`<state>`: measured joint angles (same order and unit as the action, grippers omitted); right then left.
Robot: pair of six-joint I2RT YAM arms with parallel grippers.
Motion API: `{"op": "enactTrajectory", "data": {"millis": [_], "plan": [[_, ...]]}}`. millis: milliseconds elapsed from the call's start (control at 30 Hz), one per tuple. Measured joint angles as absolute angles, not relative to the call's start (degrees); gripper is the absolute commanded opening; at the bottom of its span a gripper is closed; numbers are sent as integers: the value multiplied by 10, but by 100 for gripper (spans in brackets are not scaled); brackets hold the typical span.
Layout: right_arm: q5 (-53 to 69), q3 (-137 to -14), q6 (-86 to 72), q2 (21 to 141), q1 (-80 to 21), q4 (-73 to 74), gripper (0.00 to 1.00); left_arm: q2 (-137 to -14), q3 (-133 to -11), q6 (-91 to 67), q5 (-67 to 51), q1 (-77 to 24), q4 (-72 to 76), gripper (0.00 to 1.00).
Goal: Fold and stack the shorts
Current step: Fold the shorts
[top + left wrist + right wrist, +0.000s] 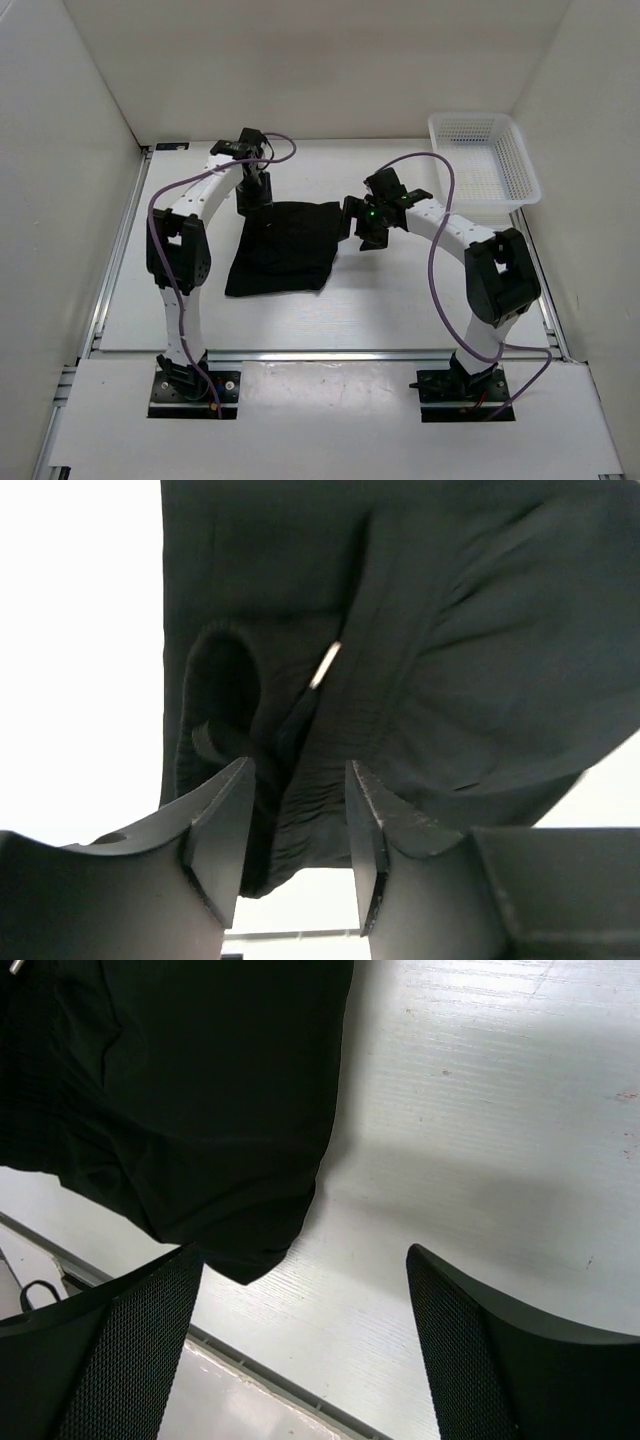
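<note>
The black shorts (pixel 285 250) lie flat on the white table, roughly a square of fabric. My left gripper (pixel 255 195) is above their far left corner. In the left wrist view the gathered waistband of the shorts (pixel 480 630) lies below the half-closed jaws of the left gripper (pixel 298 770), and a gap still shows between the jaws. My right gripper (pixel 358 222) hangs by the shorts' right edge. It stands wide open (pixel 305 1255) over bare table, with a corner of the shorts (pixel 200 1090) just left of its gap.
A white mesh basket (pixel 485 160) stands at the back right corner of the table. White walls close in the table on three sides. A metal rail (pixel 330 353) runs along the near edge.
</note>
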<state>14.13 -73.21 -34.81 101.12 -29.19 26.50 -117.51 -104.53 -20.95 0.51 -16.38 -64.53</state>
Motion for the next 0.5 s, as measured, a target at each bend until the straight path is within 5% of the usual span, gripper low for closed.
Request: {"op": "enactTrajectory", "data": {"millis": [267,467,500], "plan": [[149,-724,-356,1016,-274,252,85,-1292,-1229,-222,15,-188,-668,70],[150,-692,-356,1004,-247,254,85,-1388,-1265,-230,12,-207,-685,70],[150,-687,-356,999,-243,253,85,-1397,-1265,-232,11,-208,-687,62]]}}
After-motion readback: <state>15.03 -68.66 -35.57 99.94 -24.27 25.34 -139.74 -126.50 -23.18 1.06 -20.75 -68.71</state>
